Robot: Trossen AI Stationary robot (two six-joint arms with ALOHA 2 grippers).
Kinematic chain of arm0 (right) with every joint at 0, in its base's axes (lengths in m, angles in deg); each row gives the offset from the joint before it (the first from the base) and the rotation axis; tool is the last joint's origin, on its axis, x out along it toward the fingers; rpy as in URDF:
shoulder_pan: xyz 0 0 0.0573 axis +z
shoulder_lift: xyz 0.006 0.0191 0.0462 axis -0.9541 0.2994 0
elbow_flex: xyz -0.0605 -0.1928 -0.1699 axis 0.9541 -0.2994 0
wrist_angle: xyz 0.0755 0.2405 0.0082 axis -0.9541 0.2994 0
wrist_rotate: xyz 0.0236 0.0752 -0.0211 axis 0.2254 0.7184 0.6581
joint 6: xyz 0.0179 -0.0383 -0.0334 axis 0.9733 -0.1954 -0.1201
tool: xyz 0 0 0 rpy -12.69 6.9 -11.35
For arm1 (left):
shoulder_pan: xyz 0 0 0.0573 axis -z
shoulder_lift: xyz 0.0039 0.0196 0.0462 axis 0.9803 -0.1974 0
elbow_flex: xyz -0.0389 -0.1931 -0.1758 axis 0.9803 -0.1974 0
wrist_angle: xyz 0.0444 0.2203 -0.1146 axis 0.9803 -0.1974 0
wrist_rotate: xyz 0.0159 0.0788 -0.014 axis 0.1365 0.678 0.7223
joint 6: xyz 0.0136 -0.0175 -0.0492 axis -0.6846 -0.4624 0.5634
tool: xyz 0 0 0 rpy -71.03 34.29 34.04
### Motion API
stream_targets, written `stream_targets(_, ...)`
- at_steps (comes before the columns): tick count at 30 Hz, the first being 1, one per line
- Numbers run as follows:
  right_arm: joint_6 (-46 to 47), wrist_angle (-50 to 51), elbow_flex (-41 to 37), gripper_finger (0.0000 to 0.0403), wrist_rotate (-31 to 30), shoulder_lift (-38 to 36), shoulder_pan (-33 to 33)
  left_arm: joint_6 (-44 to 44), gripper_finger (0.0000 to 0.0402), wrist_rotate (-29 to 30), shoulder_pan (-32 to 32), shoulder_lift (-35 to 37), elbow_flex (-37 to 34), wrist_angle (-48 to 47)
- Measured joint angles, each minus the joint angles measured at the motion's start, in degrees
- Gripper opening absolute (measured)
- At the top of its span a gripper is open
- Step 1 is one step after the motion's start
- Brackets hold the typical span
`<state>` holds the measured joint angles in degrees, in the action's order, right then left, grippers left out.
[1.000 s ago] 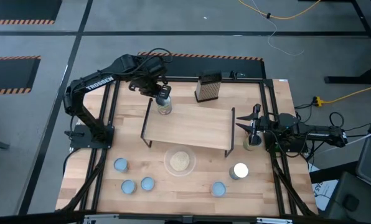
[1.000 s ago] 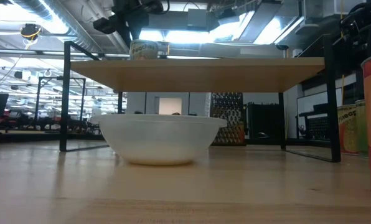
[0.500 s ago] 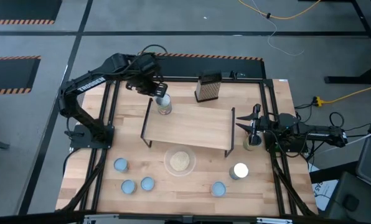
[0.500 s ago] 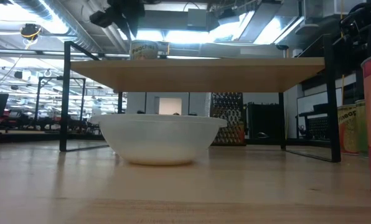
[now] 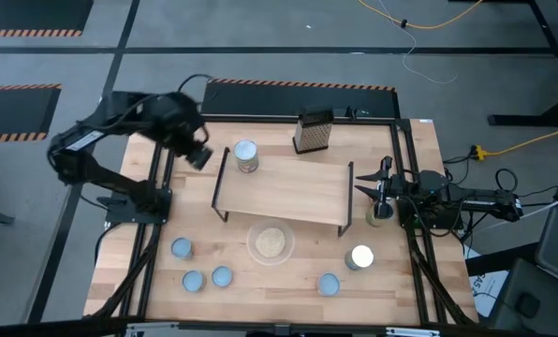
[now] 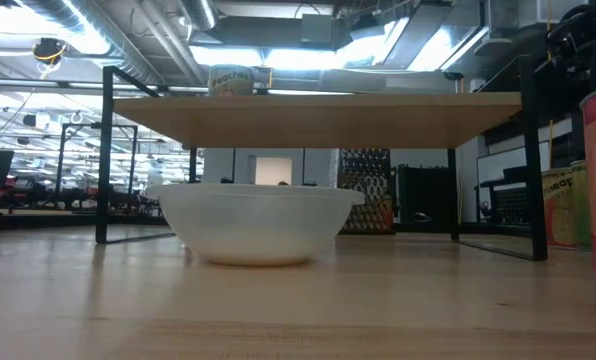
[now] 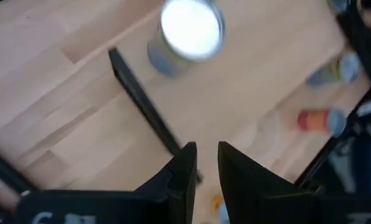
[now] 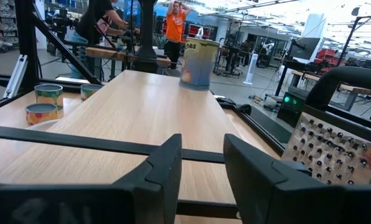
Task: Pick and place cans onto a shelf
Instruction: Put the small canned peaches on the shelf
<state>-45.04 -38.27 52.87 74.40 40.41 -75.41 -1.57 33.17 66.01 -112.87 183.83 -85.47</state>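
Left gripper (image 5: 197, 157) has let go and pulled back off the shelf (image 5: 288, 192); fingers (image 7: 184, 171) released, narrow gap, nothing between them. Can (image 5: 246, 155) now stands alone, upright, on the shelf's corner just beyond those fingers. One placement done, judged. Arm raised, folded back left. Right gripper (image 5: 380, 190) waits at the far shelf end, fingers apart, empty, another can (image 5: 379, 212) just beside.

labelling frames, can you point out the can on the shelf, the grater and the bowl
can on the shelf (image 5: 246, 155), high view, its shiny top
grater (image 5: 313, 131), high view, its perforated face
bowl (image 6: 253, 222), low view, its white side wall
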Motion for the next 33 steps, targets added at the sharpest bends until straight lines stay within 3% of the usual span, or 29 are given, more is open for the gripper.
stream_targets(5,0.0,0.0,0.0,0.0124,0.0,0.0,0.0,5.9,0.0058,6.0,8.8,4.6,-5.0,-1.5)
stream_targets(11,0.0,0.0,0.0,0.0124,0.0,0.0,0.0,14.6,0.0058,6.6,17.0,9.7,-15.2,-0.9)
stream_targets(18,0.1,0.0,0.0,0.0124,0.0,0.0,0.0,23.8,0.0058,1.1,25.3,11.6,-27.4,-0.2)
stream_targets(23,0.1,0.0,0.0,0.0124,0.0,0.0,0.0,28.8,0.0058,-1.6,31.5,11.6,-34.2,6.2)
stream_targets(33,0.1,0.0,0.0,0.0124,0.0,0.0,0.0,41.2,0.0058,-2.9,42.8,11.2,-41.6,18.7)
